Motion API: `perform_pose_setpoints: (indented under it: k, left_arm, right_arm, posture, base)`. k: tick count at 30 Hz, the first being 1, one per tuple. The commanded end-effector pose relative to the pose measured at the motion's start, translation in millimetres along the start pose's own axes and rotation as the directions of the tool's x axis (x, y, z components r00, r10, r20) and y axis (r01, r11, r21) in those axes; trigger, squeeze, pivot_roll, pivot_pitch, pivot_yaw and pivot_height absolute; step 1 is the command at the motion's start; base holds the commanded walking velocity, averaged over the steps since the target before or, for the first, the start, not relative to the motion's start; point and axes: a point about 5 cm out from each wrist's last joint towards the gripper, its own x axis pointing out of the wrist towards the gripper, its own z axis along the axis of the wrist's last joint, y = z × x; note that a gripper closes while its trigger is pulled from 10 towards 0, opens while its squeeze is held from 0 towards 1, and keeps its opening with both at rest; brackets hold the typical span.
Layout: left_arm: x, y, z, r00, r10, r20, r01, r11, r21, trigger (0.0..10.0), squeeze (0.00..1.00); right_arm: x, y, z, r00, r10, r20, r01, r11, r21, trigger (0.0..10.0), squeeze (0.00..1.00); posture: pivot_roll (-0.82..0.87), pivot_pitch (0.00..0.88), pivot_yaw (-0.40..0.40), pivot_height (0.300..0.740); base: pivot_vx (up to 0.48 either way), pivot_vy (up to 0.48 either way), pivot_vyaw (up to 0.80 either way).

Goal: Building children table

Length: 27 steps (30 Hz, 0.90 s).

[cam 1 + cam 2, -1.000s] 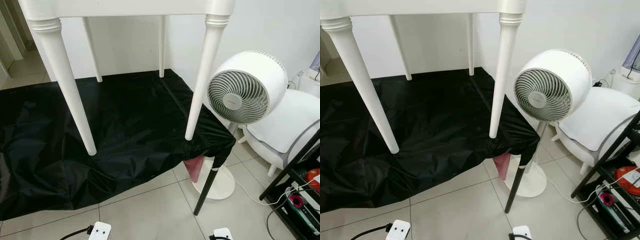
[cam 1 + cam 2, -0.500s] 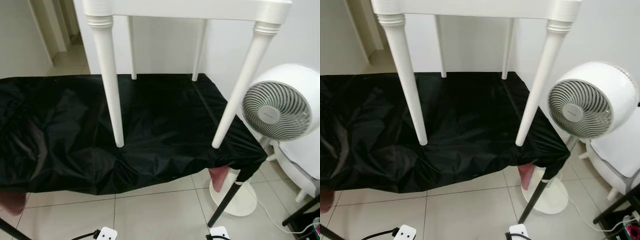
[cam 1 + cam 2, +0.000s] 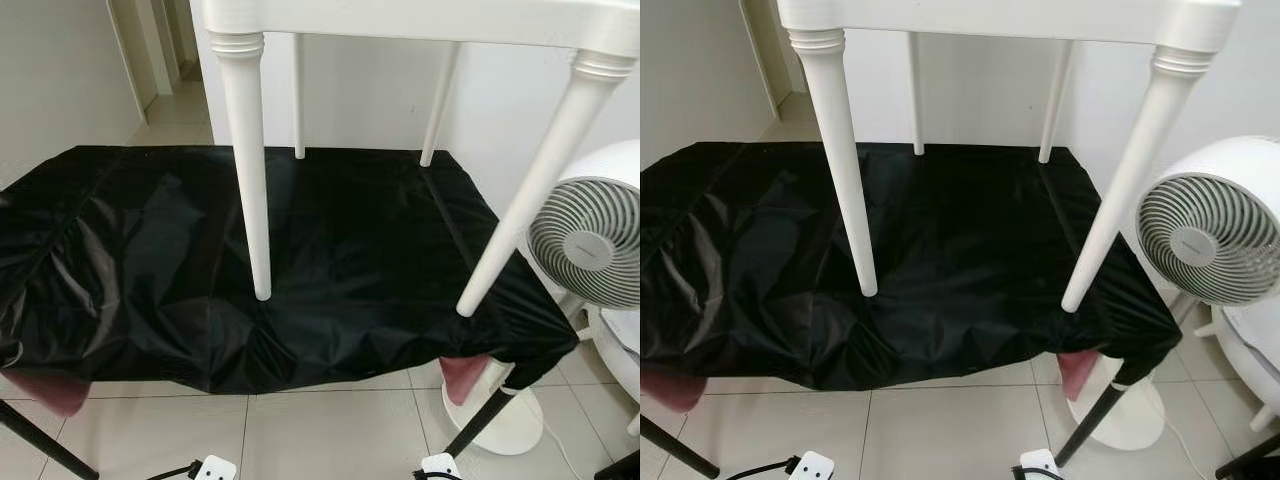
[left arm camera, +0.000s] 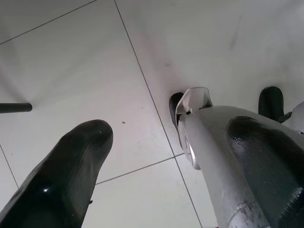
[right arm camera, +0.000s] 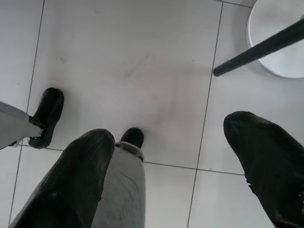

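Black sheet (image 3: 150, 260): white table (image 3: 420, 20) standing; right tool (image 5: 171, 175) apart, agape.

White children's table (image 3: 420, 20) upright, four turned legs planted on black sheet (image 3: 150, 260); top cropped at 12 o'clock.

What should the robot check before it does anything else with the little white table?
1. All four legs of the white table on the black sheet: ok.
2. Front right leg well in from the sheet's drooping edge: not ok, it stands near it.
3. Fan apart from that leg: ok, but close.
4. Right gripper open, holding nothing: ok.
5. Left gripper ready: ok.
6. Legs screwed in tight: cannot tell.
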Motion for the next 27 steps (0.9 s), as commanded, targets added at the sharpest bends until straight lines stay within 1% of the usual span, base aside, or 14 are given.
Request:
perform_pose_setpoints:
  k: [1,6,12,18,27]
  left_arm:
    - [-1.4,4.1,-5.5,0.996,0.082,-0.019,-0.081,0.997,0.007,10.0,0.0]
    - [-1.4,3.4,-5.7,0.997,0.079,-0.019,-0.079,0.997,0.002,10.0,0.0]
    - [-0.8,-0.7,-5.6,0.997,0.076,-0.025,-0.076,0.997,0.014,10.0,0.0]
    - [-0.7,-1.7,-5.8,0.997,0.075,-0.028,-0.074,0.997,0.02,10.0,0.0]
    - [-1.9,2.3,-8.9,0.997,0.066,-0.037,-0.063,0.996,0.06,10.0,0.0]
  right_arm:
    - [-0.4,0.1,-3.0,1.0,-0.002,-0.021,0.001,1.0,-0.009,10.0,0.0]
    - [-0.5,-0.4,-3.6,1.0,-0.002,-0.026,0.002,1.0,-0.024,10.0,0.0]
    - [-1.0,-0.9,-4.9,1.0,0.0,-0.024,0.0,1.0,0.012,10.0,0.0]
    - [-1.2,-0.7,-5.6,1.0,0.002,-0.027,-0.002,1.0,0.012,10.0,0.0]
    - [-1.7,-0.9,-7.5,0.999,0.001,-0.035,-0.001,1.0,0.005,10.0,0.0]
  posture:
    - [0.04,0.0,-0.005,0.74]
    - [0.04,0.0,-0.006,0.74]
    - [0.04,0.0,-0.007,0.74]
    - [0.04,0.0,-0.006,0.74]
    - [0.04,0.0,-0.008,0.74]
  base:
    - [0.0,0.0,0.8]
    - [0.0,0.0,0.61]
    - [0.0,0.0,0.0]
    - [0.0,0.0,0.0]
    - [0.0,0.0,0.0]
